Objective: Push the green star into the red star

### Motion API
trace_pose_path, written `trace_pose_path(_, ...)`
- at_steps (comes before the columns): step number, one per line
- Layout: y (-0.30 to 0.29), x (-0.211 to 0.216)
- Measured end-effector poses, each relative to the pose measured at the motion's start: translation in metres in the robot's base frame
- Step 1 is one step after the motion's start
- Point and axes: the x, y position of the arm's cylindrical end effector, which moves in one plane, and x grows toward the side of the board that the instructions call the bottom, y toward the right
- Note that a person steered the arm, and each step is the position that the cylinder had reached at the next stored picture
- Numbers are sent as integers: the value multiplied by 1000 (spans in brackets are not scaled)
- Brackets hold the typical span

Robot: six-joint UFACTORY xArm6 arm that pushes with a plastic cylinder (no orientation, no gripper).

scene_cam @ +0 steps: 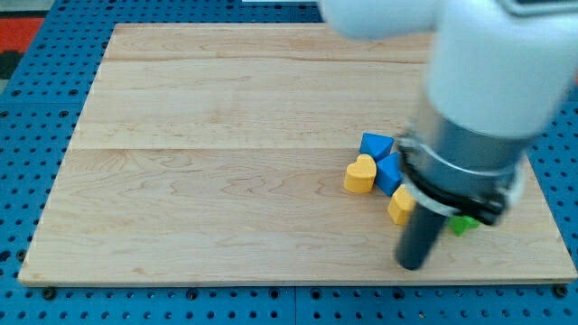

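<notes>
Looking at this, the big risk is the arm's bulk hiding most of the cluster on the pale wooden tabletop (226, 135). Only a sliver of a small green block (464, 224), probably the green star, peeks out at the view's right of the dark rod, and no red star shows at all, so any push is blind. A shove could easily drag the yellow heart-shaped block (360, 174), the second yellow block (400, 205) or the two blue blocks (377, 145) (389, 171) along too. As for the end effector, it has nothing to open: it's just a rod whose tip (413, 264) sits near the board's bottom edge, below-left of the green piece, touching no block as far as can be seen.
</notes>
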Motion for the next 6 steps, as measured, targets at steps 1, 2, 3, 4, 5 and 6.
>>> trace_pose_path(1, 70, -5)
trace_pose_path(2, 102, -16)
trace_pose_path(3, 94, -34)
trace_pose_path(4, 58, -47)
trace_pose_path(5, 22, -45)
trace_pose_path(6, 47, -17)
